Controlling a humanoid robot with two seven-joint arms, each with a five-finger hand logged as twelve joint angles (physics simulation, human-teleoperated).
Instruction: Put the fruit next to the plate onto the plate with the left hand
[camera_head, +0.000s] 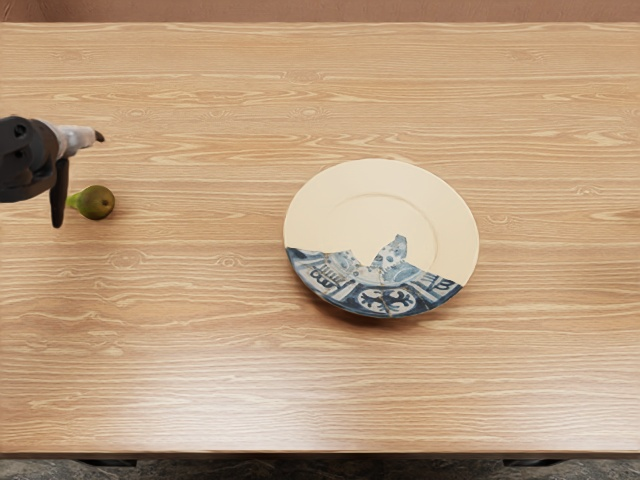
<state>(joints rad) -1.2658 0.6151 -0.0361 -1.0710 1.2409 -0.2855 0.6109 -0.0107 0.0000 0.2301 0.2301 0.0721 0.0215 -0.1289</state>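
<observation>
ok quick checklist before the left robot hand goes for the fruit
1. Pear lies on the table, in plain view: ok
2. Left robot hand beside the pear, holding nothing: ok
3. Fingers closed around the pear: not ok, not yet grasped
4. Finger touching the pear's stem: cannot tell
5. Plate has room for the pear: ok
</observation>
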